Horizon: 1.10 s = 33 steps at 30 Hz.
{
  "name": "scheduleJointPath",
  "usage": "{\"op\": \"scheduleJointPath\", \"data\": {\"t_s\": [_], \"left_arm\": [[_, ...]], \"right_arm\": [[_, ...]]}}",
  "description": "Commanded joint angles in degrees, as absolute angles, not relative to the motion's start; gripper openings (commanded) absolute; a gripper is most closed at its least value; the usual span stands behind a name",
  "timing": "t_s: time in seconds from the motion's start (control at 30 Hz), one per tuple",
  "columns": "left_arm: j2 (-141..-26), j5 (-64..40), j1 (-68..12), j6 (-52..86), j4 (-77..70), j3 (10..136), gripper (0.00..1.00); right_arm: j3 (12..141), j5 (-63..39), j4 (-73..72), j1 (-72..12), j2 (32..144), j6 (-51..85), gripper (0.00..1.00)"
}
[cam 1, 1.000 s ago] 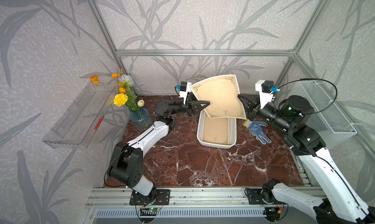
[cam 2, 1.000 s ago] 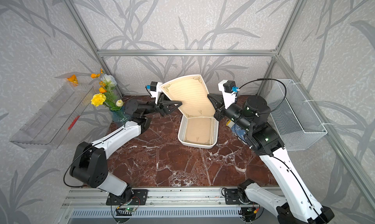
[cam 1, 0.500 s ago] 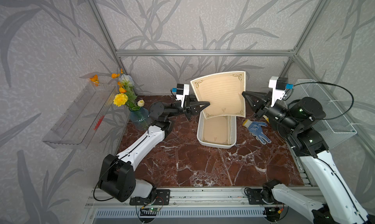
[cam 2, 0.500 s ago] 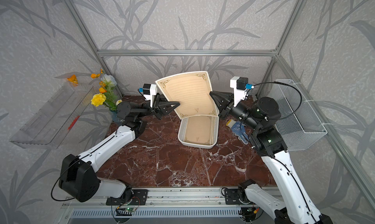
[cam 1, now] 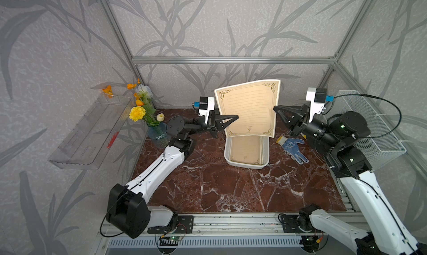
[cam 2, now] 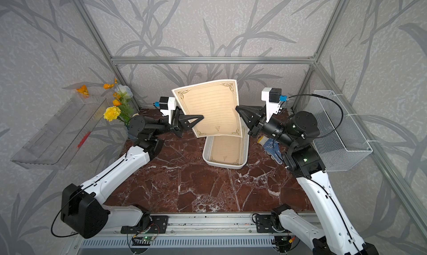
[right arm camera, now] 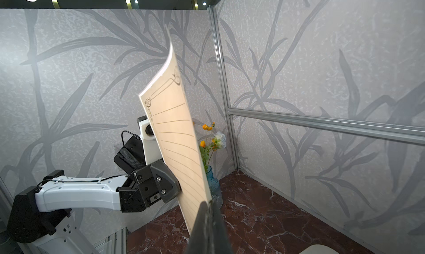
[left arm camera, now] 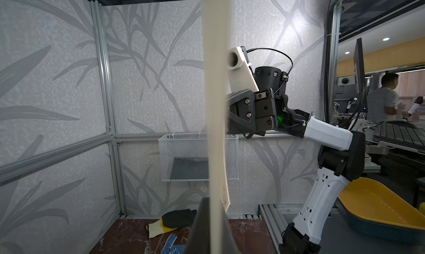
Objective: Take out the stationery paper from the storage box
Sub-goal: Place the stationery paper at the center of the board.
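A tan ruled sheet of stationery paper hangs upright and slightly bowed above the storage box, a shallow white tray on the marble. My left gripper is shut on the sheet's left edge. On the opposite edge my right gripper is shut too. In the left wrist view the sheet runs edge-on between my closed jaws. The right wrist view shows the sheet pinched at its right edge. More sheets lie in the box.
A blue-dotted glove lies right of the box, and a black-and-yellow glove by the wall. A glass vase of flowers stands at the back left. A clear shelf hangs on the left wall, a wire basket on the right.
The left gripper's jaws have closed onto the sheet's left edge. Both arms rose, and the sheet turned from a tilt to nearly upright above the box.
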<state>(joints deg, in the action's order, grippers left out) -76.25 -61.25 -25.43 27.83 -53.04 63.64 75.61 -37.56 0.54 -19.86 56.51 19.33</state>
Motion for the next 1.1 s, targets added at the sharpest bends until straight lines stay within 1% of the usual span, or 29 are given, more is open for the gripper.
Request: {"op": "scheduleJointPath", "data": {"t_s": [0.0,0.07,0.1,0.13,0.17,0.2,0.23,0.27,0.37,0.43,0.67,0.87,1.07], "left_arm": [[-74.63,-61.49,-25.75,25.95,-50.01,64.51,0.00],[-74.29,-61.61,-25.75,25.87,-48.08,65.08,0.00],[-73.98,-61.63,-25.75,25.85,-47.07,65.37,0.00],[-73.55,-61.55,-25.75,25.66,-45.17,65.76,0.00],[-72.99,-61.36,-25.75,25.03,-42.09,66.43,0.00],[-72.39,-61.27,-25.67,23.91,-38.32,67.26,0.00],[-71.54,-61.38,-25.62,21.98,-33.09,68.22,0.00],[-70.55,-61.33,-25.57,19.84,-27.52,69.19,0.00],[-67.79,-60.27,-24.77,13.88,-13.50,71.08,0.00],[-66.84,-60.18,-22.87,13.12,-8.13,71.61,0.00],[-71.19,-68.07,-9.31,24.10,-3.03,74.01,0.00],[-76.28,-68.83,-3.86,19.37,7.12,76.12,0.00],[-85.26,-73.50,0.98,15.08,14.07,76.99,0.00]], "right_arm": [[75.84,-38.94,0.65,-19.69,55.48,17.65,0.00],[75.98,-39.34,1.39,-19.59,55.29,16.84,0.00],[76.18,-39.66,1.76,-19.64,55.24,16.55,0.03],[76.20,-40.02,2.12,-19.60,55.11,16.33,0.21],[76.32,-40.29,2.41,-19.60,54.89,16.26,0.55],[76.37,-40.41,2.73,-19.60,54.70,16.34,0.79],[76.46,-40.68,3.02,-19.60,54.46,16.35,0.93],[76.51,-40.65,3.22,-19.60,54.24,16.41,0.99],[76.95,-40.54,4.79,-19.60,54.27,15.87,0.99],[77.61,-40.35,5.89,-19.60,54.74,15.74,0.99],[78.45,-40.86,6.31,-19.60,57.20,16.36,0.99],[78.30,-43.50,4.68,-19.75,60.35,19.78,1.00],[76.92,-40.92,3.96,-21.24,62.48,22.38,0.97]]}}
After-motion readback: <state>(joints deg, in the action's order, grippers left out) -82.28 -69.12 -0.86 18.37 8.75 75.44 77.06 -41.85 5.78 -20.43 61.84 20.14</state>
